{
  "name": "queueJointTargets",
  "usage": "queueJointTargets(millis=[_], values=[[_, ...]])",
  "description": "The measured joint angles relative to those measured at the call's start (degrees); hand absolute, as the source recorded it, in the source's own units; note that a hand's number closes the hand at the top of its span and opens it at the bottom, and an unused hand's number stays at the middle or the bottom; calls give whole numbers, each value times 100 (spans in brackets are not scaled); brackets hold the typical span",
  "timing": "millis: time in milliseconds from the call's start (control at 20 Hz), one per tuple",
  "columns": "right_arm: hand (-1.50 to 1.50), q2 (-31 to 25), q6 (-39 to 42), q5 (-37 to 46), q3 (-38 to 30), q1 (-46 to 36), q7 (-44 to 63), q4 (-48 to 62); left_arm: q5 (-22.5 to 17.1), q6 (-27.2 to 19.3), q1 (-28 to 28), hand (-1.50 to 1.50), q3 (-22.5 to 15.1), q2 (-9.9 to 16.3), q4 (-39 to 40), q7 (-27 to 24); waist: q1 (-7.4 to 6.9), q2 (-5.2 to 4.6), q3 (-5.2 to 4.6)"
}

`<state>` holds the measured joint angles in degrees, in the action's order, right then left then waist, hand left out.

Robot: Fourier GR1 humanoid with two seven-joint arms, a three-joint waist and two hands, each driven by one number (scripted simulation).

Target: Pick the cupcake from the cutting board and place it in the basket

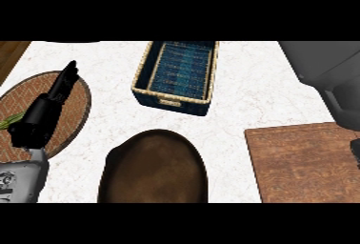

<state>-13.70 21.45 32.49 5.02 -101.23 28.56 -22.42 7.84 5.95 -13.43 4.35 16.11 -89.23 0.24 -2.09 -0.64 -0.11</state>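
Note:
The basket [174, 97], dark blue with a woven straw rim, stands at the counter's back centre and looks empty. The wooden cutting board [302, 164] lies at the front right, cut off by the view's right edge. No cupcake shows on the visible part of it. My left hand [44, 112] rests at the left with straight fingers pointing away, over a round brick-patterned mat [77, 102]. A large grey shape [327, 66], likely my right forearm, fills the upper right. Below it, a black sliver [355, 148] at the right edge may be my right hand.
A big dark brown oval thing [155, 169] sits at the front centre between the mat and the board. Something green [10, 121] peeks out beside my left hand on the mat. White marble counter [239, 86] shows around the basket.

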Motion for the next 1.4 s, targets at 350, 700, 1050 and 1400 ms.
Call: queueJointTargets(millis=[350, 700, 1050, 1400], values=[[-150, 11, 364, -83, -195, -93, -278, 397, 54, -24, 16, 0, -26, -61, -31, -10, -5, -1, 2], [-150, 29, -187, -473, -781, -140, -345, 420, 14, 58, -12, 0, 47, -5, 18, -36, -10, -2, 3], [-150, -232, -1817, -938, -1600, 1, -187, 312, 74, 17, 96, 0, 17, -60, 37, -130, -4, -9, 4], [-150, -870, -2785, -1134, -2087, 434, -322, 228, 134, -69, 30, 0, -13, -150, 25, -50, 82, 4, 8]])
